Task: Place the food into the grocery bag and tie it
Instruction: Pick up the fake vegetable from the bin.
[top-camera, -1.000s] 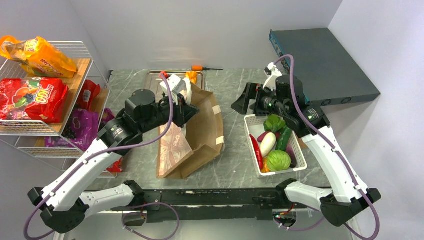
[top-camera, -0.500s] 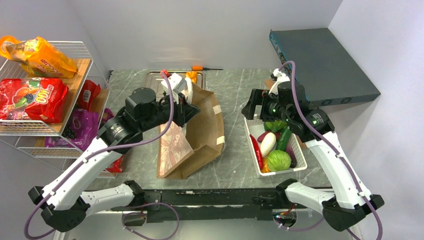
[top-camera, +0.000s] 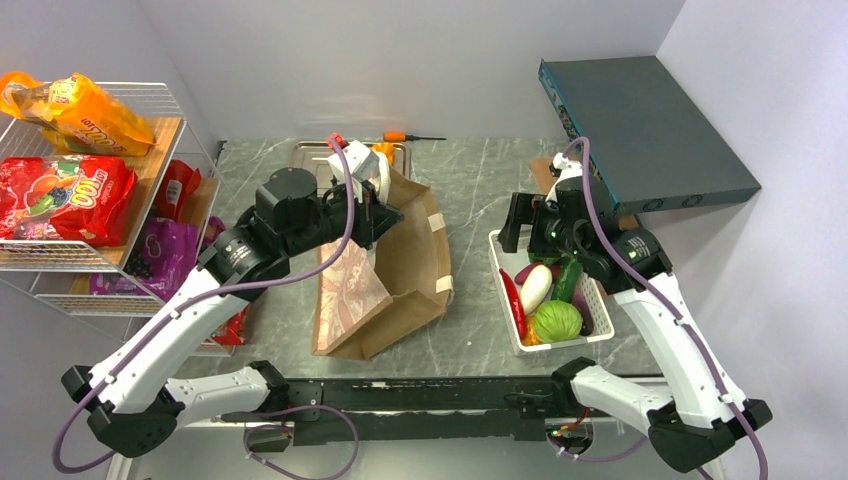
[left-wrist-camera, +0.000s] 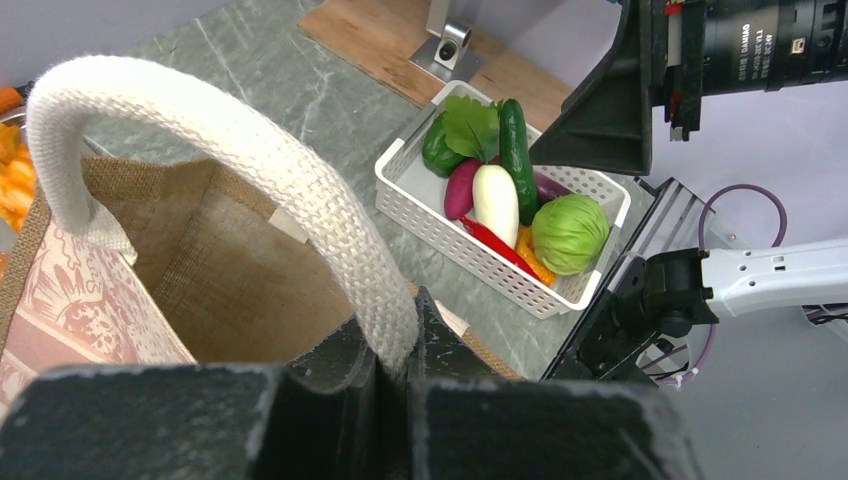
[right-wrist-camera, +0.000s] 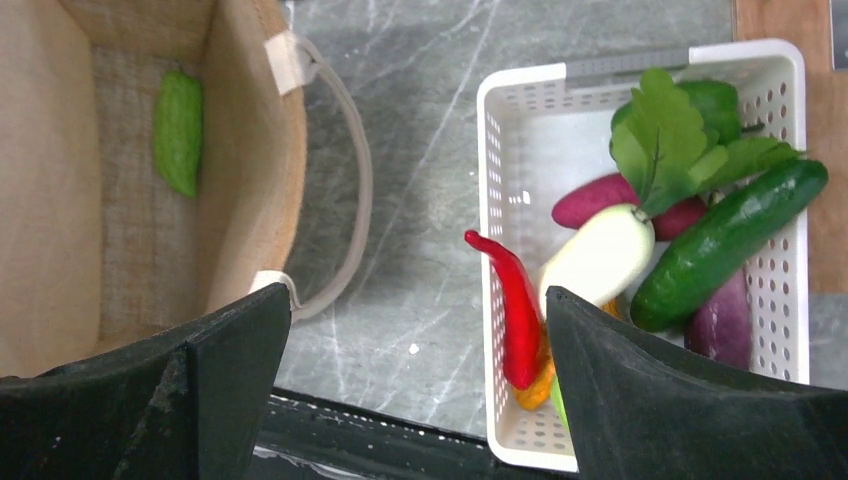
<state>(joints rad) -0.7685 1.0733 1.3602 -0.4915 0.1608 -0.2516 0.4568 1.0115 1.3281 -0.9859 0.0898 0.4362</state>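
The brown grocery bag (top-camera: 420, 260) stands open at the table's middle. My left gripper (left-wrist-camera: 400, 350) is shut on its white woven handle (left-wrist-camera: 250, 170), holding it up over the mouth. A light green vegetable (right-wrist-camera: 178, 130) lies on the bag's floor. My right gripper (right-wrist-camera: 418, 300) hangs open and empty over the white basket's far left corner. In the basket lie a red chili (right-wrist-camera: 510, 300), a white radish (right-wrist-camera: 600, 255), a cucumber (right-wrist-camera: 720, 240) and a cabbage (top-camera: 557, 321). Orange (top-camera: 85, 115) and red (top-camera: 65, 195) snack packets sit on the rack.
A wire rack (top-camera: 170, 95) stands at the left edge. Behind the bag is a metal tray (top-camera: 310, 155) holding an orange piece (top-camera: 383, 152), and a screwdriver (top-camera: 410, 136) lies past it. A dark flat box (top-camera: 650, 130) fills the far right corner.
My right gripper has swung right and nearer, from beyond the basket's far left corner to over it. The left gripper has shifted slightly with the handle, still shut.
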